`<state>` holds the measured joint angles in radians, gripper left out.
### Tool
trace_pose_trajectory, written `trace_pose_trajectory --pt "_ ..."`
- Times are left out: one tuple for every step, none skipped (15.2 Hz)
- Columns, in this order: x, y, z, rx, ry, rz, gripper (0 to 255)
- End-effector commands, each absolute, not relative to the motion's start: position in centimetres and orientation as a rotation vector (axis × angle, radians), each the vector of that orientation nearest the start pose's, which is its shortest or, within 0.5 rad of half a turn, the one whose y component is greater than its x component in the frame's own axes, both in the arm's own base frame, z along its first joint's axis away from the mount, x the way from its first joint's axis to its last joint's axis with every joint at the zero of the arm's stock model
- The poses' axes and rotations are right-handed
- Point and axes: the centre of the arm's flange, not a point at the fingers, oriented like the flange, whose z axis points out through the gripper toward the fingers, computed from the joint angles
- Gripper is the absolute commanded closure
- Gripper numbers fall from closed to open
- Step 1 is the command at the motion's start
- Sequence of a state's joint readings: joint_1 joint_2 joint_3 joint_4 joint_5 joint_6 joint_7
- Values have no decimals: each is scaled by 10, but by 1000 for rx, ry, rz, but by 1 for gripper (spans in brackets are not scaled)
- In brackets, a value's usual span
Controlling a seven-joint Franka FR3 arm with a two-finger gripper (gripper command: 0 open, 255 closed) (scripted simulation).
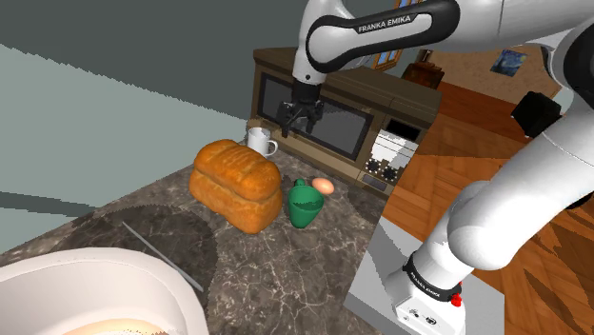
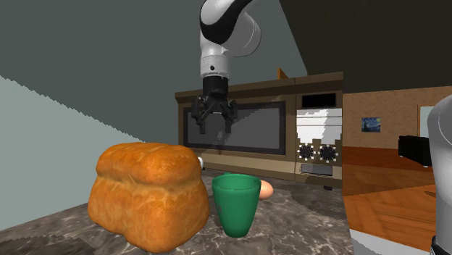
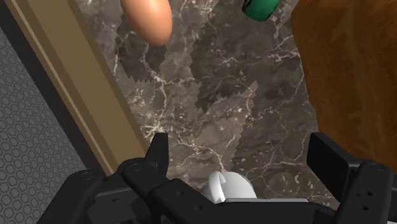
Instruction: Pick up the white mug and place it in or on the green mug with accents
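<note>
The white mug (image 1: 259,142) stands at the far end of the dark marble counter (image 1: 286,276), behind a large bread loaf (image 1: 236,183). The green mug (image 1: 305,205) stands upright to the right of the loaf in the shoulder view, with an egg (image 1: 324,187) just behind it. My gripper (image 1: 300,121) hangs open in the air above the white mug, a little to its right in the shoulder view. In the wrist view the white mug (image 3: 230,189) shows low between the spread fingers (image 3: 159,149), partly hidden by the hand, and untouched. The gripper (image 2: 214,129) holds nothing.
A dark-fronted, brown microwave (image 1: 319,109) rises right behind the white mug. Its control panel with knobs (image 1: 386,167) is beside the door. A big white bowl (image 1: 95,290) sits at the counter's near end, with a thin grey utensil (image 1: 157,249) beside it.
</note>
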<state>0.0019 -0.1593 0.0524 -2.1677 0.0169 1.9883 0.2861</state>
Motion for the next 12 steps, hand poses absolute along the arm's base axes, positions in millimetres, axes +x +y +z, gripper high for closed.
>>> trace_pose_trajectory --pt "524 35 452 -3116 399 12 0" --pt "536 37 447 -3116 411 2 0" --pt "547 39 443 -3117 423 -7 0" --pt "559 41 439 -3117 434 -17 0" --pt "570 43 434 -3117 446 -26 0" --pt "582 44 430 -3118 458 -36 0" --pt "593 46 426 -3118 469 -45 0" --pt "605 47 422 -3118 481 -55 0" --pt "617 49 418 -3118 493 -64 0" --pt "628 50 414 -3118 504 -74 0" --pt "640 51 410 -3118 516 -83 0" --pt "652 52 406 -3118 528 -93 0"
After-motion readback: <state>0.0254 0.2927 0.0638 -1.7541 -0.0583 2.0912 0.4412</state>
